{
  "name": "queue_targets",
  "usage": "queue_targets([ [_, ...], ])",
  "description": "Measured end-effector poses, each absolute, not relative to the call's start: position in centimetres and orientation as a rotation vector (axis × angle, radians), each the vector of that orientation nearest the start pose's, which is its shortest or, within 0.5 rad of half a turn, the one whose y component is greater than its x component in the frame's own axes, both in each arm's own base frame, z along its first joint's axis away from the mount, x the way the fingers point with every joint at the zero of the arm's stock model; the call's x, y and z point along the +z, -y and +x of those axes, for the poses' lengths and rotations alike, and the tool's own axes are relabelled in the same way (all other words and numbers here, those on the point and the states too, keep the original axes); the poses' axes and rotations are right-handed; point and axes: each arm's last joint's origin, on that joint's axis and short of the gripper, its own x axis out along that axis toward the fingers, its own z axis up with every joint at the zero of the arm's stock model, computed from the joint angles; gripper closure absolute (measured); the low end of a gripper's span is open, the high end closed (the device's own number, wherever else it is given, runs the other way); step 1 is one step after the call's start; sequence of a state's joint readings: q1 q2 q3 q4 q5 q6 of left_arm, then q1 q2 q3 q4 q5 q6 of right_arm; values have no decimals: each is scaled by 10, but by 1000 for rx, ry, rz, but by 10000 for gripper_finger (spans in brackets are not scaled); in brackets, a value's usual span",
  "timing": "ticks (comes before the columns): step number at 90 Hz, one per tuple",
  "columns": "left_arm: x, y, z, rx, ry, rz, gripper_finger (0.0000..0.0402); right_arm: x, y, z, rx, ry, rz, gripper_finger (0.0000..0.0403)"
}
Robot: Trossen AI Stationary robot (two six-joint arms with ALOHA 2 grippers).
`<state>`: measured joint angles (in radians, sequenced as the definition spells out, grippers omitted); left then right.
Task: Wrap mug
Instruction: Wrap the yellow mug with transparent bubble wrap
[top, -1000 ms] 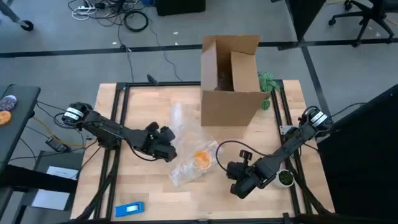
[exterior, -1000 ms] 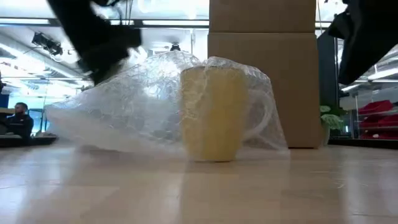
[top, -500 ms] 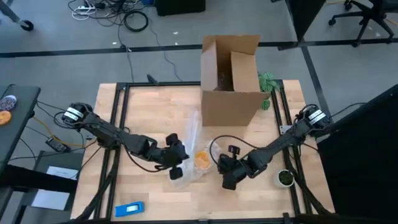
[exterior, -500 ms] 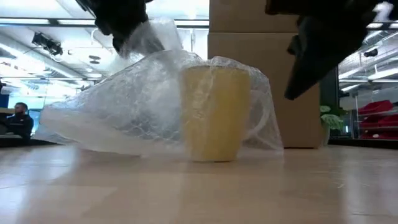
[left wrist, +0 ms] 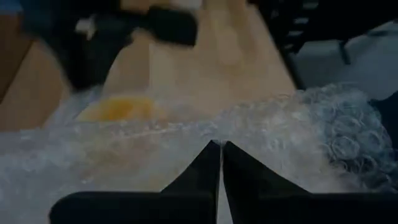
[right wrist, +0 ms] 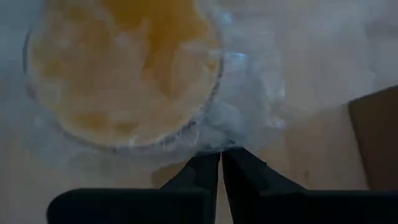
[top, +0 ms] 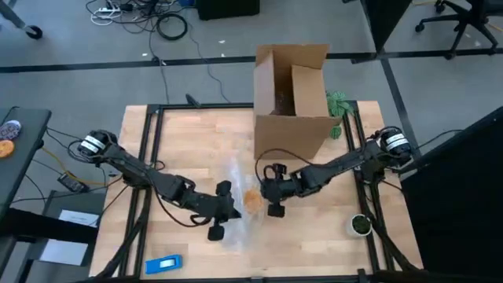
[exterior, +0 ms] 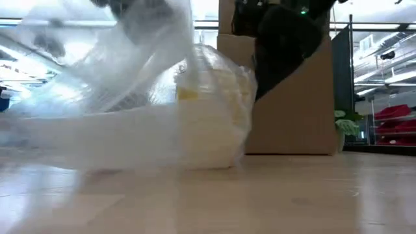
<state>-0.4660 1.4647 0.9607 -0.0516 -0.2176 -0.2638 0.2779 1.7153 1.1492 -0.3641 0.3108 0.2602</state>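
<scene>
Near the middle of the table, a little toward its front edge, we find the mug [top: 253, 200] standing upright under a sheet of bubble wrap [top: 236, 174], its orange showing through the film. From the table-level camera the sheet drapes over the mug's top and down its sides, lifted high on one side.

At the mug's nine o'clock in the overhead view, our left gripper [top: 224, 211] has its fingers pressed together on an edge of the wrap; the wrist camera shows the film pinched between the closed tips. We judge it holds that edge up so the sheet can be drawn across the mug.

At three o'clock our right gripper [top: 271, 191] sits just beside the mug, fingers together on a fold of wrap at the rim, seemingly pinning that side so the sheet does not slide off.

Beyond, at twelve o'clock, stands the open cardboard box [top: 291, 102], clear of the work.
</scene>
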Motion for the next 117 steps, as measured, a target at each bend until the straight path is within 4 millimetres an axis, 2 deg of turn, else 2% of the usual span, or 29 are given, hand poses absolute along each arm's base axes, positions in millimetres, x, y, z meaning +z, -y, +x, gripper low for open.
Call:
queue_targets([
  [21, 264, 139, 293, -175, -376, -4, 401, 212, -83, 349, -109, -843, -32, 403],
  [42, 273, 140, 296, -193, -274, 48, 401, 224, -91, 350, -89, -843, -46, 403],
  [63, 268, 144, 306, -209, -217, 91, 401, 224, -101, 344, -89, -877, -24, 403],
  [76, 260, 148, 316, -220, -170, 126, 401, 223, -102, 340, -105, -907, 1, 403],
  [88, 260, 150, 321, -220, -94, 146, 401, 222, -102, 340, -114, -911, 13, 403],
  [117, 263, 150, 321, -232, -65, 158, 401, 226, -103, 345, -93, -844, 0, 403],
])
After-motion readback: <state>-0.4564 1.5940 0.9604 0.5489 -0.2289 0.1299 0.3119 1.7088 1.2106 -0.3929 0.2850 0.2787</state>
